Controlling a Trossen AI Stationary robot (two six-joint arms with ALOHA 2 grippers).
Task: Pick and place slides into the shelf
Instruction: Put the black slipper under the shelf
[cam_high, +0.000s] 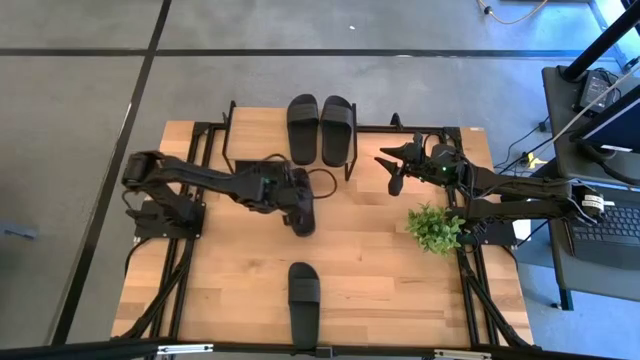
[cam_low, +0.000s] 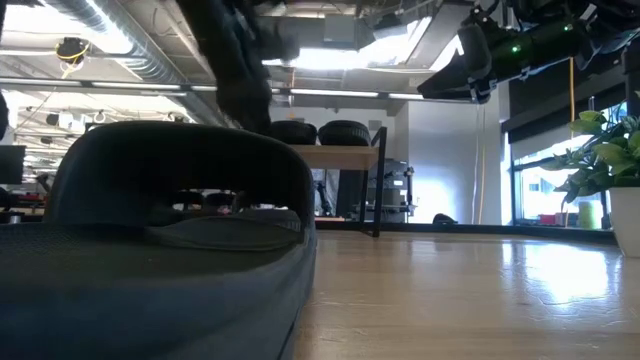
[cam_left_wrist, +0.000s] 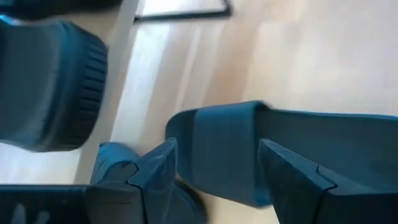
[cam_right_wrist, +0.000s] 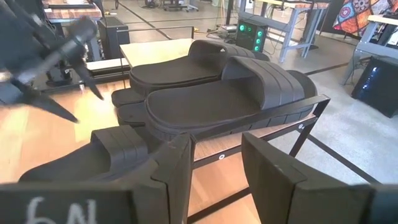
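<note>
The shelf (cam_high: 350, 165) stands at the table's far edge, with two black slides (cam_high: 320, 128) side by side on its plank top. In the right wrist view more slides (cam_right_wrist: 124, 102) lie on the table below. My left gripper (cam_high: 297, 200) is mid-table, in front of the shelf, part open above a slide (cam_high: 301, 212). A third slide (cam_high: 304, 298) lies flat on its sole near the table's near edge, and it fills the low view's foreground (cam_low: 150, 230). My right gripper (cam_high: 393, 172) hovers open and empty, right of the shelf and high above the table (cam_low: 465, 70). My left gripper holds nothing between the two fingers (cam_left_wrist: 155, 177). The fingers come from above, pointing down. In the low view the arm hangs dark above the table.
A small potted plant (cam_high: 435, 228) stands near the table's right edge, just near-side of my right arm. The shelf's black metal legs (cam_right_wrist: 305, 134) frame its front. Bare tabletop (cam_high: 390, 290) spreads between the near slide and the plant. Desks and equipment stand beyond the table.
</note>
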